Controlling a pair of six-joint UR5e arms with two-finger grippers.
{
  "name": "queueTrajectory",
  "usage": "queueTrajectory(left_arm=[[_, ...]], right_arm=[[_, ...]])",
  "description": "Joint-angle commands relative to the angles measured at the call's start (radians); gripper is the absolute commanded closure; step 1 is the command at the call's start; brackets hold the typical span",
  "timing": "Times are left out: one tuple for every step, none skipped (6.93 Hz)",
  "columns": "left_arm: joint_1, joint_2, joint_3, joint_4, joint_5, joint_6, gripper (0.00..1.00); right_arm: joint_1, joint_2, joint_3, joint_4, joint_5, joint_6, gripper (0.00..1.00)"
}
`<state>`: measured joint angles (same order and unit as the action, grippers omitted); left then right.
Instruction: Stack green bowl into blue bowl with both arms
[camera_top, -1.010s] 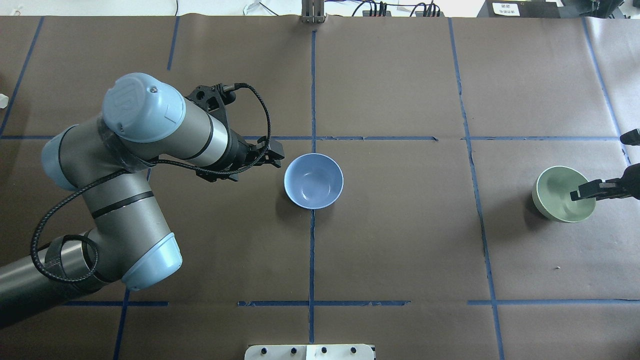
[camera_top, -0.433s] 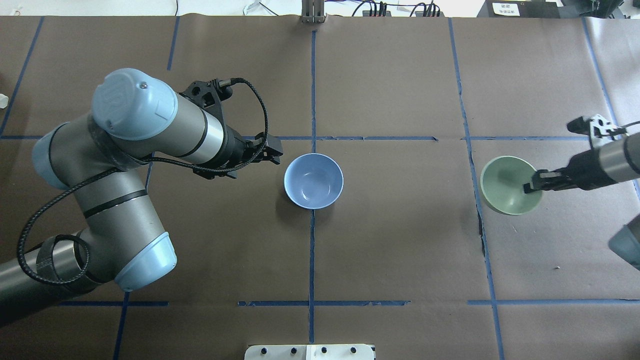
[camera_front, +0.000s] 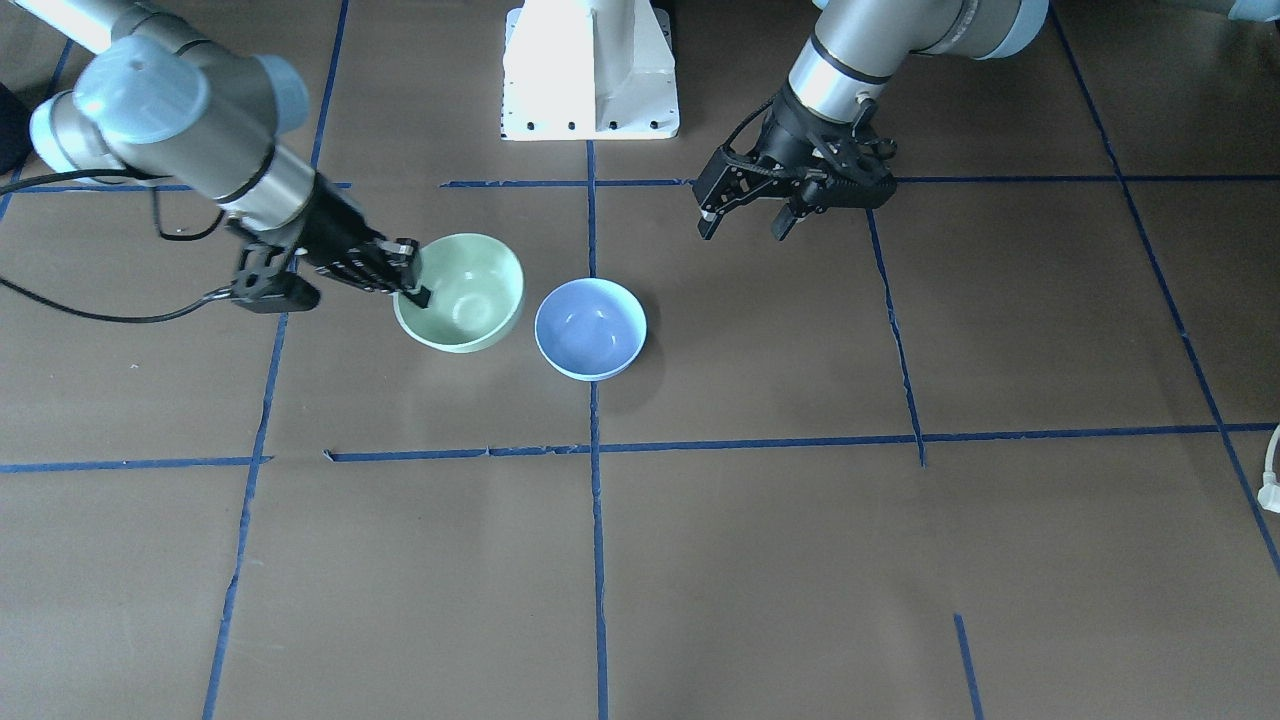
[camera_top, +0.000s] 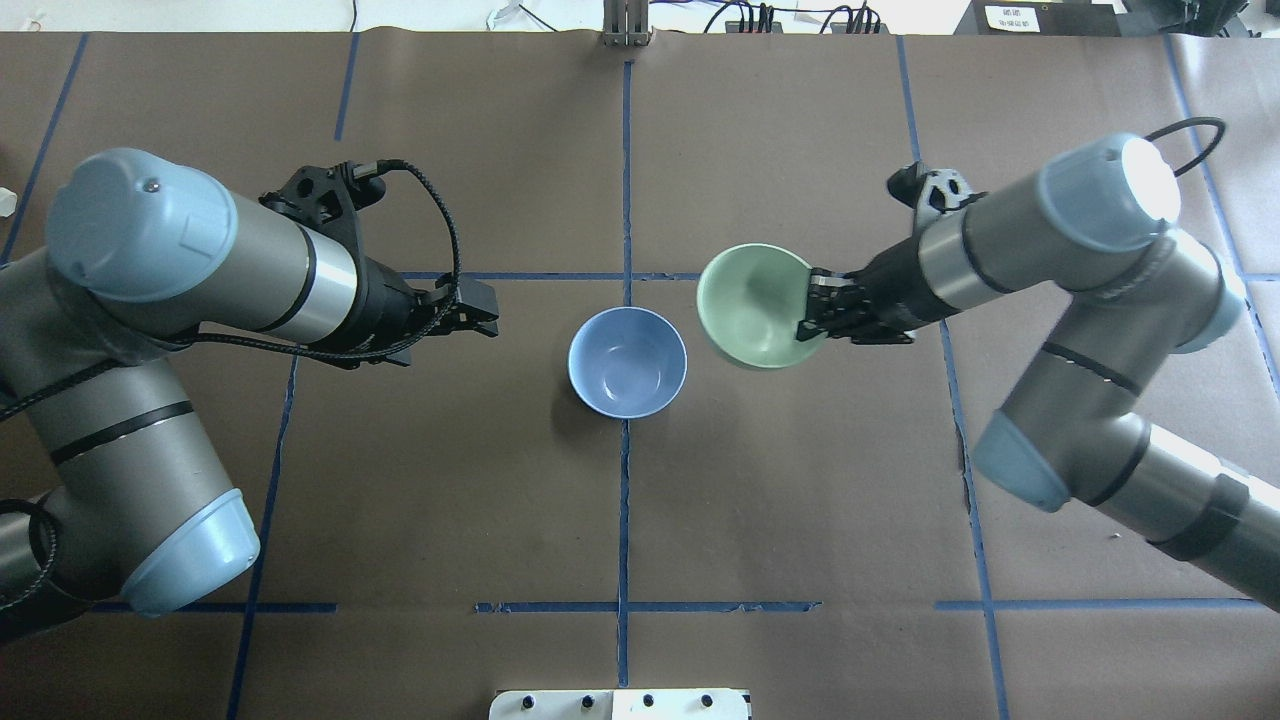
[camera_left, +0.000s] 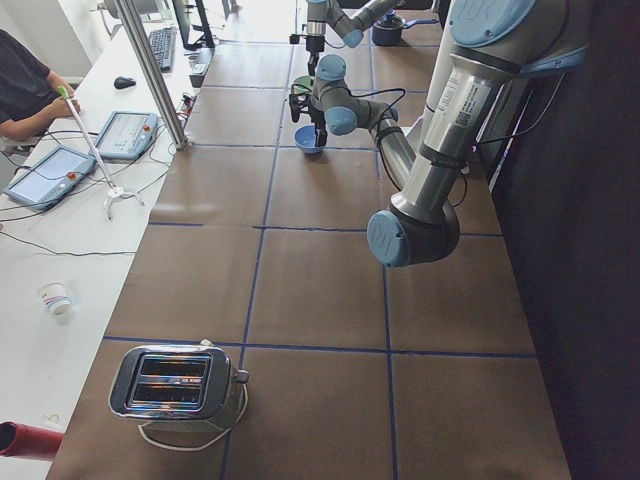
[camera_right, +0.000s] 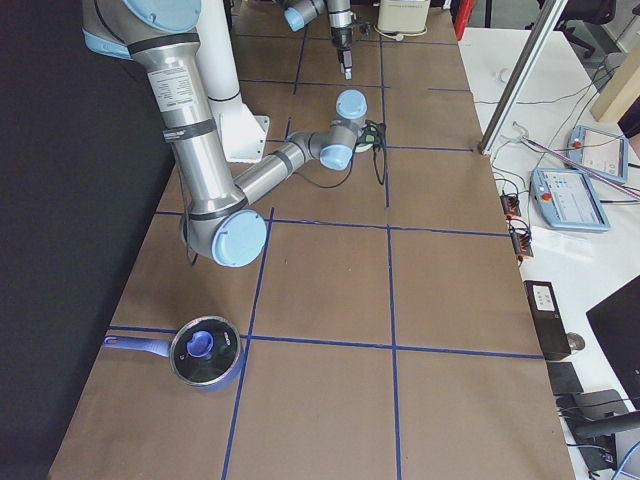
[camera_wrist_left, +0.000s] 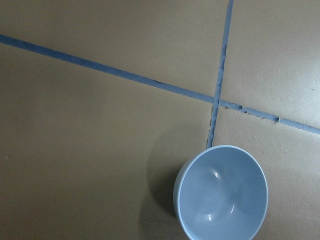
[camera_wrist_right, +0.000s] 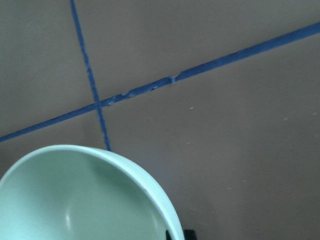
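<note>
Green bowl (camera_top: 755, 305) hangs in the right gripper (camera_top: 815, 318) — its fingers are clamped on the rim, on the side away from the blue bowl (camera_top: 627, 361). It is mouth up, a little tilted, just beside the blue bowl and not over it. The blue bowl stands upright on the brown table (camera_top: 800, 480), on a blue tape line (camera_top: 623, 500). The left gripper (camera_front: 742, 220) hovers near the blue bowl's other side — fingers apart, holding nothing.
</note>
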<state>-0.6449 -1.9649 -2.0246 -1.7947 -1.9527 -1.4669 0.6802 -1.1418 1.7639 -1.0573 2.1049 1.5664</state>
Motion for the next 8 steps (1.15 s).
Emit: queueTrajectory(left_arm=[[-0.002, 0.038, -0.031, 0.000, 0.001, 0.000, 0.00], [-0.002, 0.038, -0.031, 0.000, 0.001, 0.000, 0.00], [-0.002, 0.038, -0.032, 0.000, 0.003, -0.001, 0.00], [-0.002, 0.038, -0.032, 0.000, 0.003, -0.001, 0.00], [-0.002, 0.038, -0.032, 0.000, 0.003, -0.001, 0.00], [-0.001, 0.038, -0.031, 0.000, 0.003, -0.001, 0.00], [-0.001, 0.038, -0.031, 0.000, 0.003, -0.001, 0.00], [-0.001, 0.038, -0.028, 0.000, 0.003, -0.003, 0.00]], right_arm=[[-0.143, 0.145, -0.009, -0.183, -0.214, 0.104, 1.00], [-0.151, 0.149, -0.030, -0.179, -0.224, 0.150, 1.00], [-0.154, 0.178, -0.076, -0.179, -0.229, 0.165, 1.00], [-0.157, 0.186, -0.098, -0.179, -0.229, 0.164, 1.00], [-0.163, 0.182, -0.100, -0.181, -0.229, 0.162, 1.00], [-0.169, 0.185, -0.124, -0.179, -0.229, 0.162, 1.00], [-0.171, 0.186, -0.127, -0.181, -0.229, 0.161, 1.00], [-0.169, 0.183, -0.130, -0.181, -0.229, 0.161, 1.00]])
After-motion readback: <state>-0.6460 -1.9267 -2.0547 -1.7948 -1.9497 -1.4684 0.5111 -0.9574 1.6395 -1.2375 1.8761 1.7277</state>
